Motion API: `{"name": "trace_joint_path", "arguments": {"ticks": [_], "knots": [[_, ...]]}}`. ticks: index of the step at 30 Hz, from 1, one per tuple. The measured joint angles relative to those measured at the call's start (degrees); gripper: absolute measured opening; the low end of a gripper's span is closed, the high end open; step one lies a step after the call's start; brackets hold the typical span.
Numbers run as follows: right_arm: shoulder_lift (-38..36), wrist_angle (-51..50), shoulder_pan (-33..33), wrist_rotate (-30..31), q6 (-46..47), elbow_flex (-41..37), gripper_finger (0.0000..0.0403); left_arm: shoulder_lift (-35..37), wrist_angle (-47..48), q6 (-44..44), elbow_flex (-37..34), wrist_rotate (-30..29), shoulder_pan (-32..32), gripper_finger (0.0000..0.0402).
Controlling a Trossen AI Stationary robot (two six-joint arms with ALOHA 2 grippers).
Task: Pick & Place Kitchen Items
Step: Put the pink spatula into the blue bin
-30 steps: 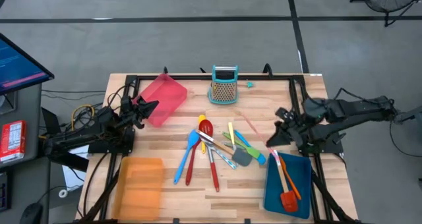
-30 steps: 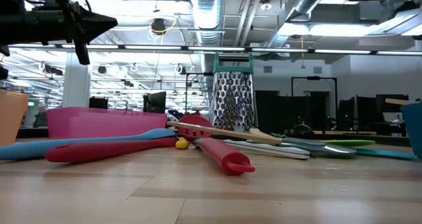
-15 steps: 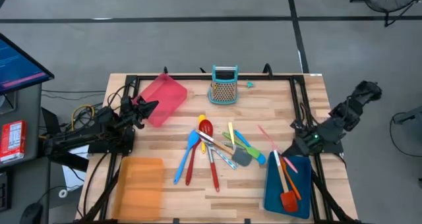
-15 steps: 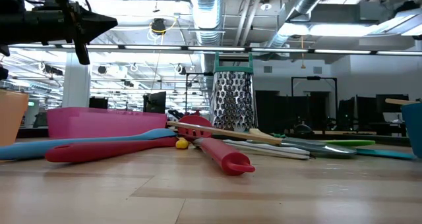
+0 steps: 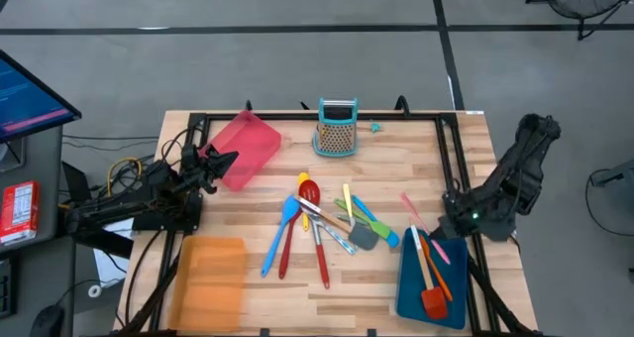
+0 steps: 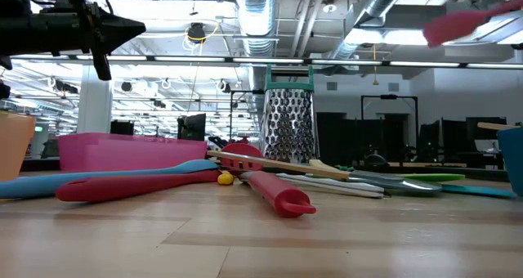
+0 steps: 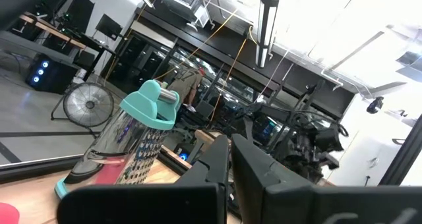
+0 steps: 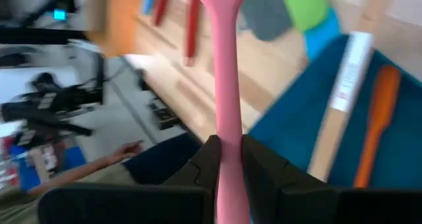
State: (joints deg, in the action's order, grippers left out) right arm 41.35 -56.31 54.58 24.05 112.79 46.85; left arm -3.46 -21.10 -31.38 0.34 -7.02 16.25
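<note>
My right gripper (image 5: pixel 443 228) hovers at the table's right, over the far end of the blue tray (image 5: pixel 408 289), shut on a pink long-handled utensil (image 5: pixel 411 210). The utensil's wide end (image 6: pixel 448 29) shows high above the table in the low view. A pile of kitchen items (image 5: pixel 322 223) lies flat on the table's middle: red and blue spoons, yellow, green and grey pieces. In the tray lie a pale-handled red spatula (image 5: pixel 428 278) and an orange one (image 8: pixel 379 118). My left gripper (image 5: pixel 230 159) waits shut at the left, beside the red tray (image 5: pixel 248 144). My right gripper pinches the pink utensil's slim handle (image 8: pixel 227 122) between its two fingers (image 8: pixel 201 161). The handle runs on past the fingertips, slanting down toward the pile. The utensil is lifted clear of table and tray.
A teal-framed grater (image 5: pixel 337 129) stands at the far middle. An orange tray (image 5: pixel 210 278) lies near left. Dark frame rails (image 5: pixel 444 149) run along the table's sides. A person's hand (image 8: pixel 126 148) shows beyond the table's edge in the right wrist view.
My right arm has folded back toward the table's right edge; its gripper has swung toward the near edge, rolled and tipped downward. The pink utensil went with it from right of the pile to over the blue tray's far end, and its wide end has come into the low view.
</note>
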Motion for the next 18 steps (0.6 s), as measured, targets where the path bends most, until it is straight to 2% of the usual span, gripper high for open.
{"name": "trace_joint_path", "arguments": {"ticks": [5, 8, 11, 18], "knots": [[5.9, -5.1, 2.0, -0.5, 8.8, 0.0, 0.0047, 0.0, 0.0, 0.0, 0.0, 0.0, 0.0, 0.0002], [9.7, -6.0, 3.1, -4.4, 11.8, 0.0, 0.0047, 0.0, 0.0, 0.0, 0.0, 0.0, 0.0, 0.0002], [13.5, -5.3, 4.5, -7.4, 13.5, 0.0, 0.0047, 0.0, 0.0, 0.0, 0.0, 0.0, 0.0, 0.0002], [21.6, -0.4, 8.0, -7.7, 14.8, 0.0, 0.0047, 0.0, 0.0, 0.0, 0.0, 0.0, 0.0, 0.0002]]}}
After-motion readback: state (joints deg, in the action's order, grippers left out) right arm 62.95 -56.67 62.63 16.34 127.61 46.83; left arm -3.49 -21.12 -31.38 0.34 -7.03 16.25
